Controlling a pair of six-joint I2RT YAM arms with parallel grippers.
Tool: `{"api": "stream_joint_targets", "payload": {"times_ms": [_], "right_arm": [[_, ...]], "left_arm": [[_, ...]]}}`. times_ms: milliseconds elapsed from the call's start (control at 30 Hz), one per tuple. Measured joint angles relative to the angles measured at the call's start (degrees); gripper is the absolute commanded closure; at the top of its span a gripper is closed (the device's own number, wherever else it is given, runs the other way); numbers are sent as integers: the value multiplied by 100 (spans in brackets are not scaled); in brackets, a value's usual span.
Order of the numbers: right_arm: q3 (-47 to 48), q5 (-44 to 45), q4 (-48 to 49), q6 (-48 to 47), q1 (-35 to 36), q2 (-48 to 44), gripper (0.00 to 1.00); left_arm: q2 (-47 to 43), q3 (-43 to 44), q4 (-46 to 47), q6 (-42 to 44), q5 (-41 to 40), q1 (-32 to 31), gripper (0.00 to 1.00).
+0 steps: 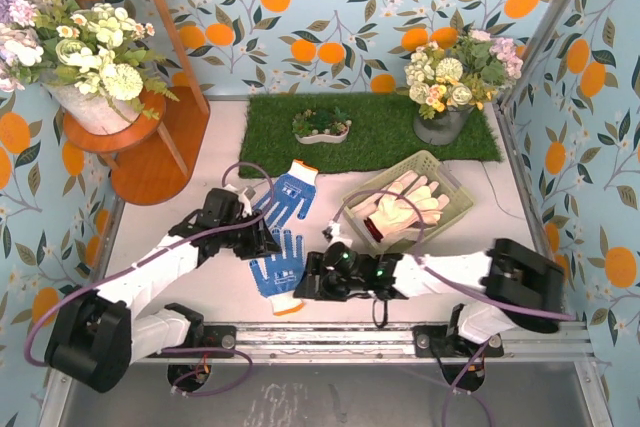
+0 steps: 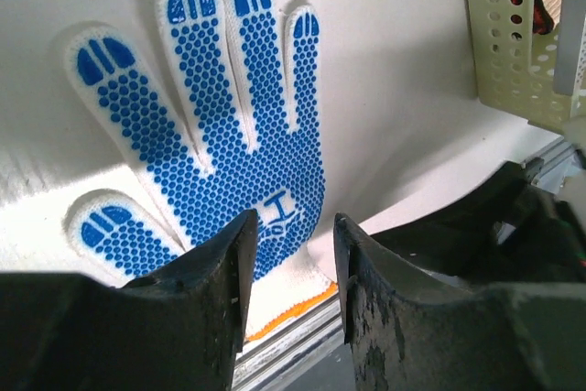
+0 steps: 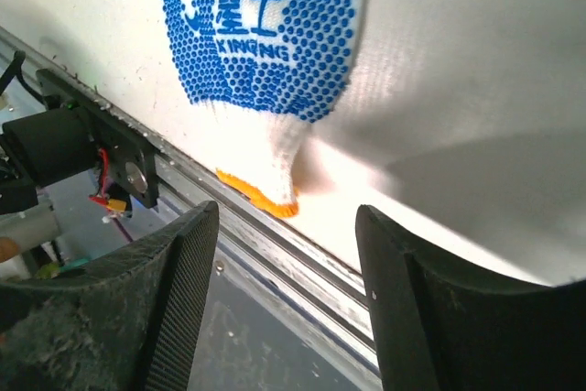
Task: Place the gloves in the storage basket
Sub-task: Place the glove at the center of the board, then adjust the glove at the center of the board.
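Left gripper (image 2: 293, 226) closing and right gripper (image 3: 288, 212) part open, both empty, crowding blue-dotted white knit glove (image 1: 280, 267) at table's (image 1: 470, 237) 6 o'clock; likely collision, or glove shoved overboard.

near glove (image 1: 279, 269) — white, blue dots, orange cuff | basket (image 1: 456, 188) — pale green | gloves inside (image 1: 405, 205) peach-tan

Blue-dotted glove (image 2: 229, 125) flat on white table (image 2: 403, 89), left gripper (image 2: 293, 235) parted above its fingers, basket (image 2: 513, 34) corner at right
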Motion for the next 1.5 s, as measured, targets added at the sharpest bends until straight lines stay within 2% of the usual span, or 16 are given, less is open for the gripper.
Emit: {"api": "stream_joint_targets", "payload": {"times_ms": [200,400,633,867,1033,1133,1333,1500], "right_arm": [[170,511,-1029,-509,-343,-595,47],[365,553,-1215,-931,-807,-535,48],[1056,310,-1023,-1193,-883,393,52],[1261,50,-778,-1196,-885,1132,58],[1364,-101,-601,-1187,-883,1335,69],[1449,-127,-577,-1169,-883,1467,80],[1471,59,-680,-1141,-841,1491,93],[1224,341,-883,-1064,-857,1204,95]], "left_arm": [[256,-44,492,-55,-13,-52,62],[326,-96,772,-48,-125,-55,63],[492,-138,881,9,-420,-55,65],[498,-138,876,87,-684,-55,70],[938,-140,1043,188,-695,-55,76],[1290,-173,1178,199,-680,-55,76],[1484,-251,1617,177,-511,-55,77],[1834,-256,2173,157,-142,-55,77]]}}
